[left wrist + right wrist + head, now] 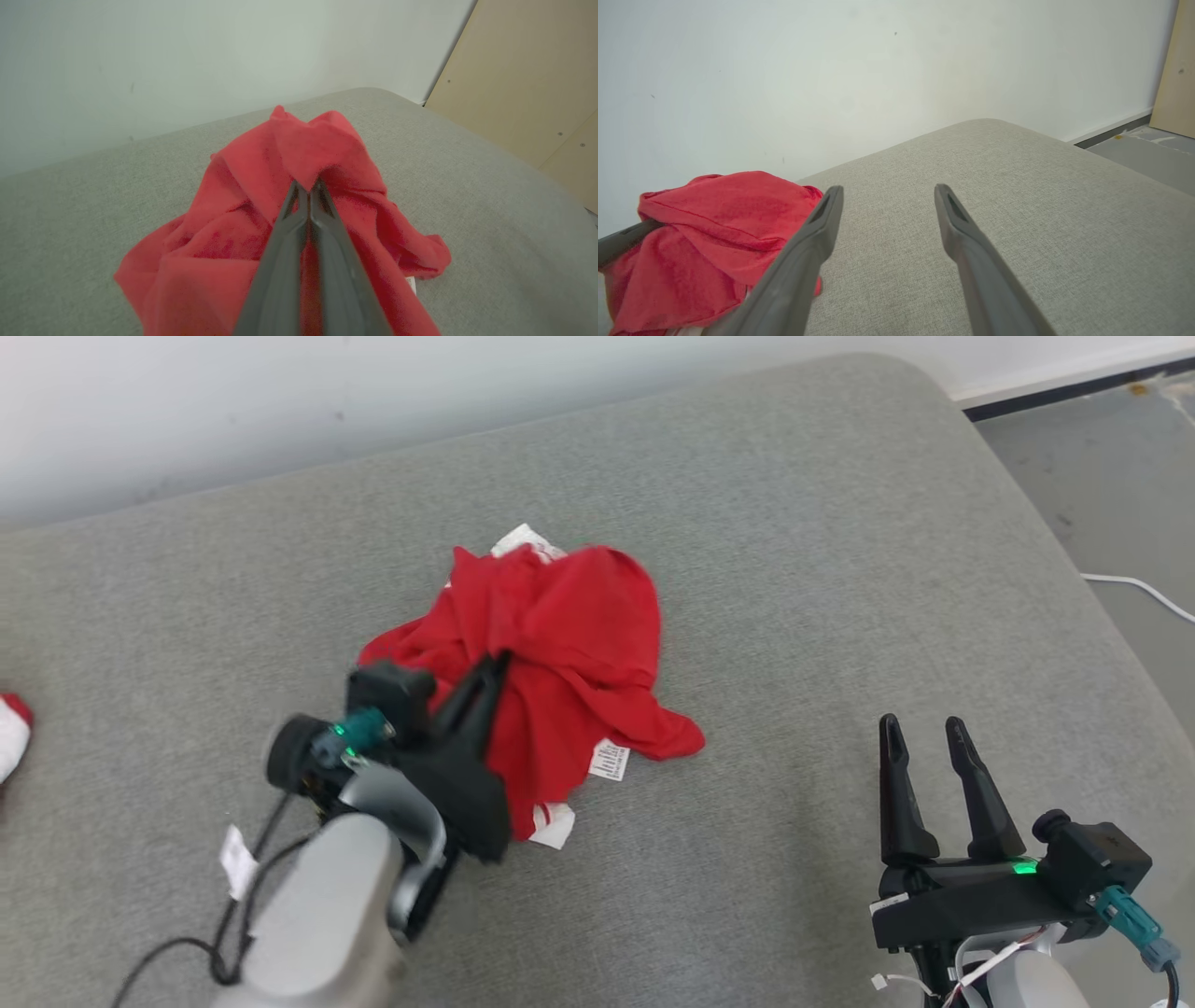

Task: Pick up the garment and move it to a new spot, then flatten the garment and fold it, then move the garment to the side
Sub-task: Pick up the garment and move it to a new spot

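Observation:
A crumpled red garment (pixel 560 653) with white trim and a white label lies bunched near the middle of the grey cushion. My left gripper (pixel 498 665) is shut on a fold of it; in the left wrist view the closed fingertips of that gripper (pixel 307 185) pinch a raised peak of the red garment (pixel 261 224). My right gripper (pixel 922 726) stands open over bare cushion at the lower right, well apart from the cloth. The right wrist view has the open right gripper (pixel 887 193) with the garment (pixel 705 233) at its left, and a left finger (pixel 621 240) poking into it.
The grey cushion (pixel 840 569) fills the scene, its rounded edge at the right dropping to a grey floor (pixel 1111 476) with a white cable (pixel 1144 590). A white wall runs behind. A red-and-white item (pixel 11 733) sits at the far left edge. A beige panel (pixel 537 84) stands right.

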